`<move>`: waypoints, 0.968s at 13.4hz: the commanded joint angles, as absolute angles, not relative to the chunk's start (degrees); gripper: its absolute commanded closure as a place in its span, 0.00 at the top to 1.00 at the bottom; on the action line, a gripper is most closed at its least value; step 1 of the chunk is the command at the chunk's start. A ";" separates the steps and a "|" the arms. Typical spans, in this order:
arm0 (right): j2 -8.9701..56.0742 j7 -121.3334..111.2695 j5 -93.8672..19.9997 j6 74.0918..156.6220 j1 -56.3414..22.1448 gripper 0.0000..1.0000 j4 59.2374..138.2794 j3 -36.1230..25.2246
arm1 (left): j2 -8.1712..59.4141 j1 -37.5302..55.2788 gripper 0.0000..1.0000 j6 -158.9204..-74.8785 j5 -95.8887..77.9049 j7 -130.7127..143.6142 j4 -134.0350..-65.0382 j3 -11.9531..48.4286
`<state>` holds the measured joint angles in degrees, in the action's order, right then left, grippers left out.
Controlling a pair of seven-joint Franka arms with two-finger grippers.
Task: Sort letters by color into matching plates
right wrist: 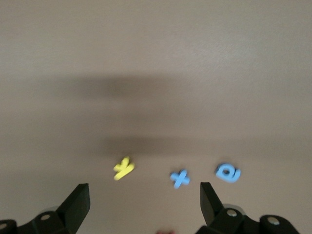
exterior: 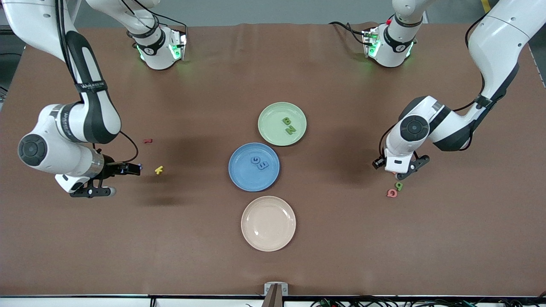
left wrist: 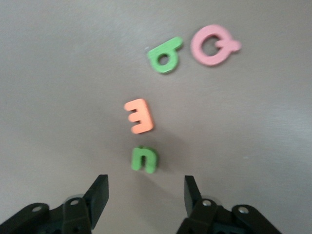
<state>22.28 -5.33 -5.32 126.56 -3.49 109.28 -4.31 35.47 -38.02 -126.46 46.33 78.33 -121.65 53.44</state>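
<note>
1. brown cloth covers the table [exterior: 324, 238] in the front view. the green plate [exterior: 270, 131] holds two green letters [exterior: 288, 125]. the blue plate [exterior: 241, 175] sits nearer the camera, just beside it, and holds two blue letters [exterior: 259, 163]. the cream plate [exterior: 268, 238] is nearest and bare. the left gripper [exterior: 403, 174] hangs over letters at the left arm's end. the right gripper [exterior: 102, 181] hangs at the right arm's end, near a yellow letter [exterior: 159, 169] and a red letter [exterior: 147, 140].
2. in the left wrist view, the left gripper [left wrist: 145, 194] is spread wide and holds nothing. a green "n" [left wrist: 144, 158] lies just under it, with an orange letter [left wrist: 139, 116] right beside it. a second green letter [left wrist: 165, 55] lies beside a pink letter [left wrist: 213, 45]. i think the fingers could bump or pinch the orange one too, because it lies so close.
3. in the right wrist view, the right gripper [right wrist: 145, 202] is spread wide and empty. a blue "x" [right wrist: 180, 179] and a round blue letter [right wrist: 227, 172] lie on the cloth. the yellow one lies near, so the gripper could grab the wrong letter.
</note>
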 commanded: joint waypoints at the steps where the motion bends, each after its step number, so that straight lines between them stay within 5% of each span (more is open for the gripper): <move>1: 21.53 -6.24 -4.13 132.62 -2.11 0.99 114.95 -3.16 | 33.13 -39.72 0.68 -127.96 47.29 78.13 -125.06 54.23; 13: 26.10 -6.24 -1.05 142.55 -0.70 0.92 121.02 -3.25 | 36.82 -43.68 0.57 -136.85 50.44 78.05 -125.95 53.88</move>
<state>25.84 -5.96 -2.03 141.05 -1.86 120.48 -4.24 35.92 -42.30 -135.51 48.20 78.10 -125.34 53.54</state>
